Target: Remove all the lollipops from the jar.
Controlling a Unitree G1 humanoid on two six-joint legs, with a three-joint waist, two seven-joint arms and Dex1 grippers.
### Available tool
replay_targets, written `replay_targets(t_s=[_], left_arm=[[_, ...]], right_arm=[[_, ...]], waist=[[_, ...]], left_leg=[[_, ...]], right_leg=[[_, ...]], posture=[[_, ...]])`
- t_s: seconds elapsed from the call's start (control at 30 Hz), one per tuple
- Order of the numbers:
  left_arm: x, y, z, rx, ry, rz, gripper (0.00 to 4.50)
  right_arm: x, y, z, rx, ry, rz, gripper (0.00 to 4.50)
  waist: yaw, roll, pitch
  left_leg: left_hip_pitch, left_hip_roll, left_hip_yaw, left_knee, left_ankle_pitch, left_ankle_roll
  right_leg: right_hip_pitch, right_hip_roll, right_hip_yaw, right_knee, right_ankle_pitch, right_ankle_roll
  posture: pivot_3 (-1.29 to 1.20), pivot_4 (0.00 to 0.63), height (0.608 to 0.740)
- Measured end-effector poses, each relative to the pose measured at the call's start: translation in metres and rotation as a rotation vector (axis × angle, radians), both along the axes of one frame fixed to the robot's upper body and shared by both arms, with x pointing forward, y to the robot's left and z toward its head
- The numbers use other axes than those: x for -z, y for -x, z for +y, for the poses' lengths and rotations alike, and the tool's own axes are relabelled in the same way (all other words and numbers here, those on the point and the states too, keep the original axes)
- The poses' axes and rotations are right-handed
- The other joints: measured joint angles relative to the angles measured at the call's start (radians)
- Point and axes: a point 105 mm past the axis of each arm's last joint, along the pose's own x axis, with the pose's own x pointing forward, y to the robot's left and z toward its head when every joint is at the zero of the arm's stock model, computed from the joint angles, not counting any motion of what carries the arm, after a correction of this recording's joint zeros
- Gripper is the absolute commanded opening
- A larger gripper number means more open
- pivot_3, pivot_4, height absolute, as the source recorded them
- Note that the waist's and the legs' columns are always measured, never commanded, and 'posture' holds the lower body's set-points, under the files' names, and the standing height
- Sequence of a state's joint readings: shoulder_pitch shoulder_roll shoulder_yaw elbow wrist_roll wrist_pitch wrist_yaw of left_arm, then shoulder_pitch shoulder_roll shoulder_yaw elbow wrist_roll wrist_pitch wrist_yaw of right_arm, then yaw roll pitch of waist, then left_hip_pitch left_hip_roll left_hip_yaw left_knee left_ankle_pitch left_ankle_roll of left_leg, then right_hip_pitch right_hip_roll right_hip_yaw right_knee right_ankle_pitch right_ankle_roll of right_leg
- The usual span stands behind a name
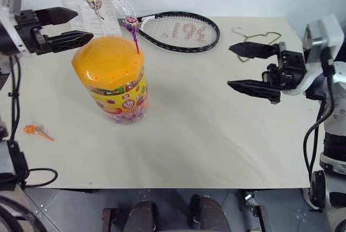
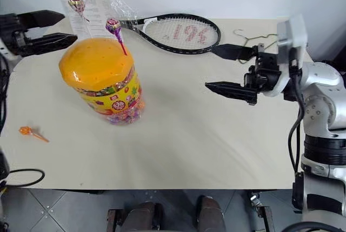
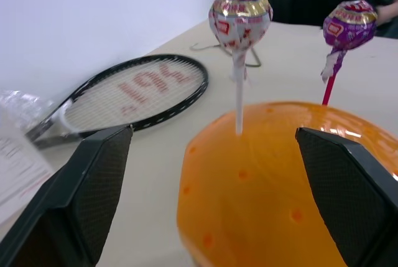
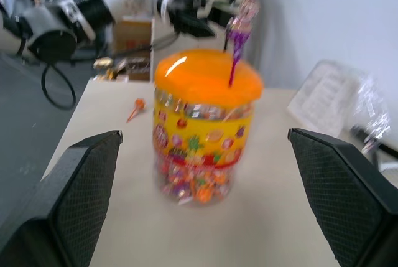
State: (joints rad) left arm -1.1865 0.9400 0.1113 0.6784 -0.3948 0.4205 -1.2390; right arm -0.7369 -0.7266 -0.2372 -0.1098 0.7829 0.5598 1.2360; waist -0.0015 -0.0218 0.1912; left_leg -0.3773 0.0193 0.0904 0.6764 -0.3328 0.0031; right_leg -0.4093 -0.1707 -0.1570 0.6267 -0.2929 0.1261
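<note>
Your left gripper (image 1: 77, 25) stood spread at the ten o'clock side of the orange-lidded clear plastic jar (image 1: 112, 80), and closing carelessly on a purple-pink wrapped lollipop (image 1: 93, 0) could have tipped the jar.

The two head views look forward and down from above the table's (image 1: 216, 151) near edge, well back, taking in nearly its whole top. The left wrist view sits close at the jar's (image 1: 111, 78) ten o'clock, facing level across its lid toward the racket (image 3: 134, 93). The right wrist view looks from three o'clock, farther off, level at the jar's side. All views share the jar.
</note>
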Motion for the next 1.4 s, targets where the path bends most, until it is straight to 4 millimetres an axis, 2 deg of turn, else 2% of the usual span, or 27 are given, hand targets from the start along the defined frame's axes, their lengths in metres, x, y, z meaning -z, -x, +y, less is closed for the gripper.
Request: replay_targets(t_s=[0.13, 0.33, 0.37, 0.47, 0.83, 0.87, 1.0, 1.13, 1.2, 1.3, 1.4], left_arm=[[0.002, -0.014, -0.013, 0.059, 0.017, 0.02, 4.46], [0.007, -0.026, -0.032, 0.111, 0.019, 0.056, 4.46], [0.006, -0.027, -0.033, 0.114, 0.017, 0.052, 4.29], [0.004, -0.029, -0.039, 0.131, 0.026, 0.029, 3.6], [0.003, -0.03, -0.041, 0.129, 0.006, 0.067, 0.16], [0.001, -0.03, -0.041, 0.127, 0.008, 0.064, 0.01], [-0.01, -0.029, -0.04, 0.118, 0.04, 0.034, 0.01], [-0.051, -0.022, -0.04, 0.104, 0.139, -0.114, 0.01], [-0.064, -0.019, -0.041, 0.095, 0.157, -0.154, 0.01], [-0.067, -0.021, -0.039, 0.069, 0.166, -0.16, 0.01], [-0.071, -0.031, -0.026, -0.086, 0.186, -0.135, 0.01]], right_arm=[[-0.006, 0.008, 0.003, -0.003, -0.028, -0.006, 4.5], [-0.004, 0.009, -0.001, 0.035, -0.033, 0.011, 4.5], [-0.004, 0.009, -0.001, 0.037, -0.036, 0.013, 4.5], [-0.004, 0.01, -0.001, 0.04, -0.037, 0.008, 4.5], [-0.002, 0.011, -0.002, 0.057, -0.023, 0.009, 4.5], [-0.002, 0.011, -0.002, 0.057, -0.023, 0.009, 4.5], [-0.003, 0.01, -0.002, 0.055, -0.024, 0.007, 4.5], [-0.007, 0.008, -0.002, 0.048, -0.025, -0.004, 4.5], [-0.007, 0.008, -0.001, 0.042, -0.02, -0.008, 4.5], [-0.006, 0.005, 0.001, 0.033, -0.014, -0.001, 4.5], [-0.007, 0.002, 0.003, 0.017, -0.011, -0.003, 4.5]], waist=[[0.0, 0.0, 0.0], [-0.001, -0.001, 0.0], [-0.002, -0.001, 0.0], [-0.001, -0.001, 0.0], [0.0, -0.001, 0.0], [-0.001, -0.001, 0.0], [-0.001, -0.001, 0.001], [-0.002, -0.001, 0.001], [-0.002, -0.001, 0.001], [-0.002, -0.001, 0.001], [-0.004, -0.001, 0.001]], left_leg=[[-0.001, 0.0, 0.0, 0.002, -0.001, 0.001], [-0.001, 0.0, 0.0, 0.002, -0.001, 0.001], [-0.001, 0.0, 0.0, 0.002, -0.001, 0.001], [-0.001, 0.0, 0.0, 0.002, -0.001, 0.001], [-0.002, 0.0, -0.001, 0.004, -0.001, 0.002], [-0.002, 0.0, -0.001, 0.004, -0.001, 0.002], [-0.004, 0.001, -0.002, 0.005, -0.001, 0.002], [-0.007, 0.001, -0.003, 0.006, -0.001, 0.002], [-0.007, 0.001, -0.003, 0.006, -0.001, 0.002], [-0.008, 0.001, -0.003, 0.007, -0.001, 0.002], [-0.008, 0.001, -0.003, 0.007, -0.001, 0.002]], right_leg=[[0.0, 0.0, 0.0, 0.0, 0.0, 0.0], [0.0, 0.0, 0.0, 0.0, 0.0, 0.001], [0.0, 0.0, 0.0, 0.0, 0.0, 0.001], [0.0, 0.0, 0.0, 0.0, 0.0, 0.001], [0.0, 0.0, 0.0, 0.0, 0.001, 0.001], [0.0, 0.0, 0.0, 0.0, 0.001, 0.001], [-0.001, 0.0, -0.001, 0.0, 0.001, 0.001], [-0.003, 0.0, -0.002, 0.0, 0.001, 0.001], [-0.003, 0.0, -0.002, 0.0, 0.001, 0.001], [-0.003, 0.0, -0.002, 0.0, 0.001, 0.001], [-0.003, 0.0, -0.002, 0.0, 0.001, 0.002]], posture=[[0.0, 0.15, 0.74], [0.0, 0.15, 0.74], [0.0, 0.15, 0.74], [0.0, 0.15, 0.74], [0.0, 0.15, 0.74], [0.0, 0.15, 0.74], [0.0, 0.15, 0.74], [0.0, 0.15, 0.74], [0.0, 0.15, 0.74], [0.0, 0.15, 0.74], [0.0, 0.15, 0.74]])
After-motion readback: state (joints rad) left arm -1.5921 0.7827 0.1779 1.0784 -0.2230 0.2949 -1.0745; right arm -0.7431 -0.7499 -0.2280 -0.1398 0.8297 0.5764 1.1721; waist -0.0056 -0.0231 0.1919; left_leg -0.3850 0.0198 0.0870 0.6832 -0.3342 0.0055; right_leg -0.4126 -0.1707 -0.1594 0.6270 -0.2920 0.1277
